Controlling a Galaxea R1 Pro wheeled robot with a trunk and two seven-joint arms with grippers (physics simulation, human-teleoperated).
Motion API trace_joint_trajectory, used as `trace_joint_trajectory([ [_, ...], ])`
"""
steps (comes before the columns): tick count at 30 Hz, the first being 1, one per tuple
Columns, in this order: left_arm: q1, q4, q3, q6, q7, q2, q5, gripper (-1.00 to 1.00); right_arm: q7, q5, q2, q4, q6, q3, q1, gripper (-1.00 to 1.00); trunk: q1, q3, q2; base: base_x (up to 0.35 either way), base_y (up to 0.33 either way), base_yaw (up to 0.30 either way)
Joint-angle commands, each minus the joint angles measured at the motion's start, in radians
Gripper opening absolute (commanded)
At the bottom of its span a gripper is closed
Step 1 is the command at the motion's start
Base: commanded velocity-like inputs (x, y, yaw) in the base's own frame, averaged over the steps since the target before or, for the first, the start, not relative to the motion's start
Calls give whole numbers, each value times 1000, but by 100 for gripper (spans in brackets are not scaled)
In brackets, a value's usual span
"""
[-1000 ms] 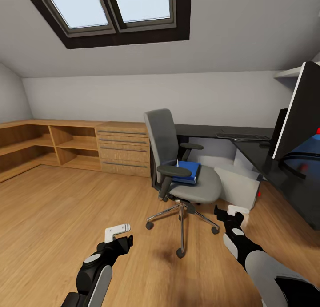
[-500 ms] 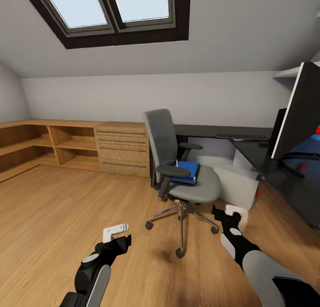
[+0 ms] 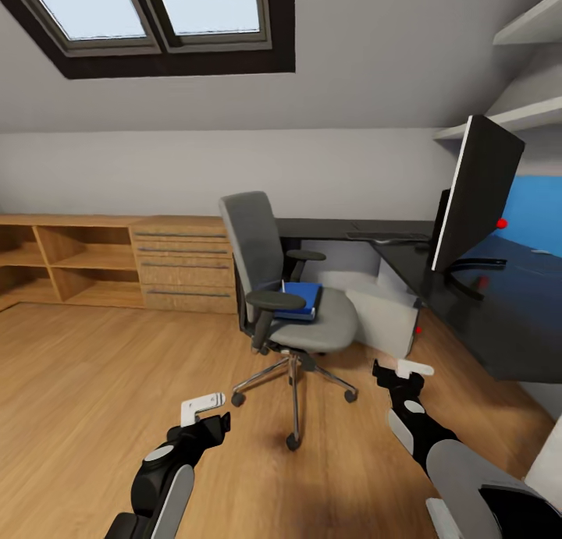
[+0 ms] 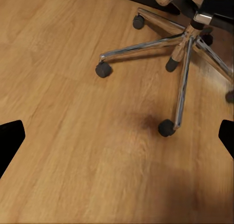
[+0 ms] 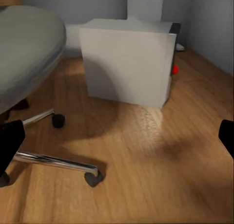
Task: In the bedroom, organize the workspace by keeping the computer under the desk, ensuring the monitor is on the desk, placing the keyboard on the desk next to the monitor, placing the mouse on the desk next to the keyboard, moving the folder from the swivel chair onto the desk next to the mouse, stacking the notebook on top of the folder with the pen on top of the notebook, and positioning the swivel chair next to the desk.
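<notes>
The grey swivel chair [image 3: 289, 289] stands mid-floor, a short way out from the black L-shaped desk [image 3: 476, 320]. A bright blue folder [image 3: 300, 297] lies on its seat. The wide monitor [image 3: 476, 192] stands on the desk's right wing, and a slim black keyboard [image 3: 388, 237] lies on the back wing. The light grey computer [image 3: 386, 317] [image 5: 129, 61] sits on the floor under the desk corner. My left gripper [image 3: 204, 405] [image 4: 117, 141] hangs open over bare floor in front of the chair's chrome base [image 4: 185, 39]. My right gripper [image 3: 406, 367] [image 5: 117, 141] is open, facing the computer.
A light wood cabinet [image 3: 183, 262] with drawers and open shelves [image 3: 70, 262] runs along the back wall at the left. A skylight [image 3: 148, 16] is overhead and wall shelves [image 3: 538, 24] hang above the desk. Wood floor [image 3: 94, 383] spreads to the left of the chair.
The whole head view has swung to the right, so chair, cabinet and desk sit further left in the picture and more of the desk's right wing shows. Both arms keep their pose.
</notes>
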Motion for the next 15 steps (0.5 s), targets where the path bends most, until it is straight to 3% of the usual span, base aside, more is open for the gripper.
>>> trace_joint_trajectory([
  [1,-1,-1,0,2,9,0,11,100,2,-5,1,2,-5,-2,-1,100,0,-1,0,0,90,-236],
  [11,-1,-1,1,2,7,0,11,100,2,-3,5,3,-5,-2,0,100,0,-1,0,0,240,-69],
  [15,-1,0,1,2,7,0,11,100,2,-3,5,4,-5,-1,-1,100,0,-1,0,0,95,-4],
])
